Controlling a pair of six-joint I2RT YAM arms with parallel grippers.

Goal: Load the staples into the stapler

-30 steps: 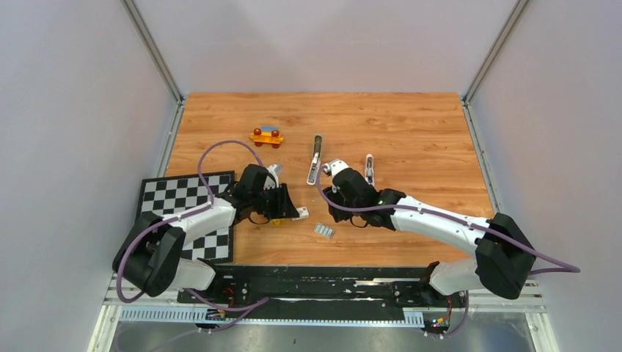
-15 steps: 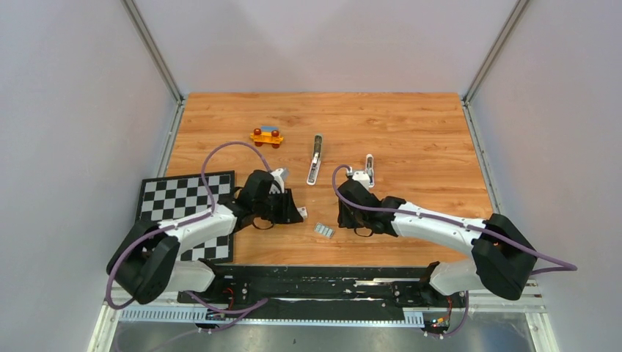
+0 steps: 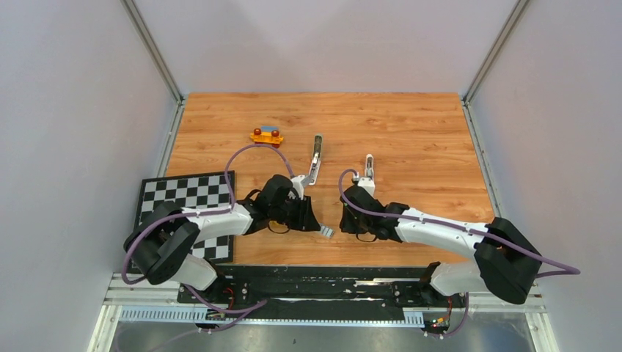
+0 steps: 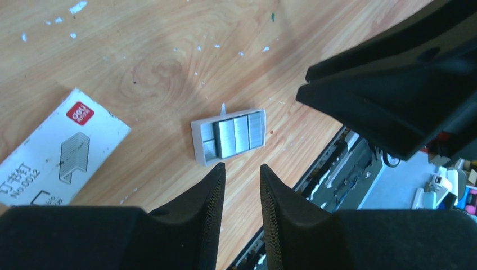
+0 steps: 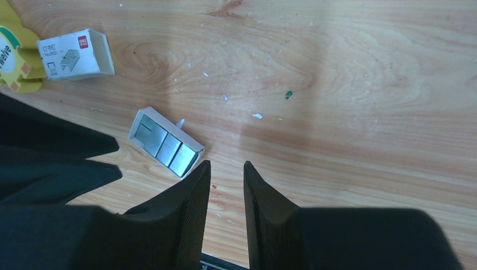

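Staples (image 4: pixel 233 135) in white tray (image 4: pixel 196 142), long axis diag, far-left to near-right

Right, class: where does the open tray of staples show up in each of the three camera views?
Top external: staples, low centre.
Left wrist: staples, middle of picture.
Right wrist: staples, left of centre.
Shared landmark: white staple box, left of them in both wrist views; unseen from above.
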